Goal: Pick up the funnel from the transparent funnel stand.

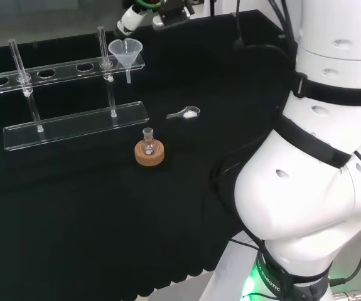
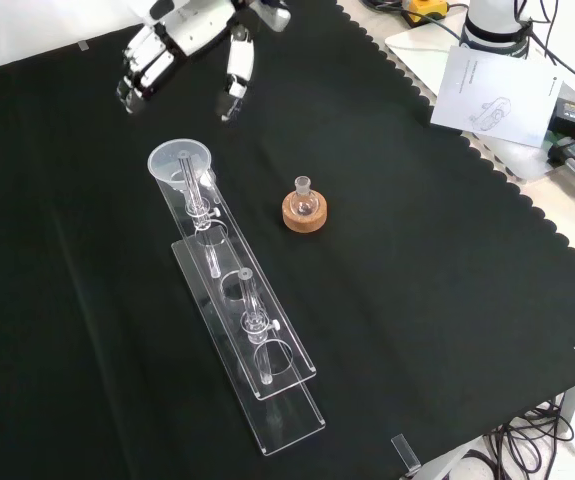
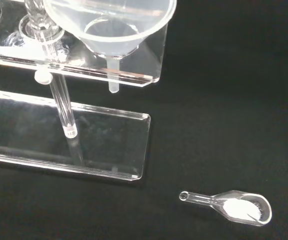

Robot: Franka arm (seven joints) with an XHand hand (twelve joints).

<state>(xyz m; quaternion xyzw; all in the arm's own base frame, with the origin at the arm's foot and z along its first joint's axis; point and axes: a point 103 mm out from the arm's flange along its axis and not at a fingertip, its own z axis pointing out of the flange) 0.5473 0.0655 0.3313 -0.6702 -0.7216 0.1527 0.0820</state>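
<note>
Above funnel (image 2: 179, 160), hand (image 2: 182, 45) w/ fingers (image 2: 235, 78) relaxed.

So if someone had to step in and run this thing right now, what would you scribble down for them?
Hand: open, fingers relaxed, holding nothing, hovering above the cloth beyond the funnel end of the stand in the front view.
Funnel: sitting in the end hole of the transparent funnel stand, spout hanging down through the upper shelf.
Nearby: a small flask on a cork ring, and a small clear scoop with white powder on the cloth.
Done: nothing yet; the funnel is untouched.
Left: bring the hand down to the funnel, close on it, lift it straight up out of the hole.
</note>
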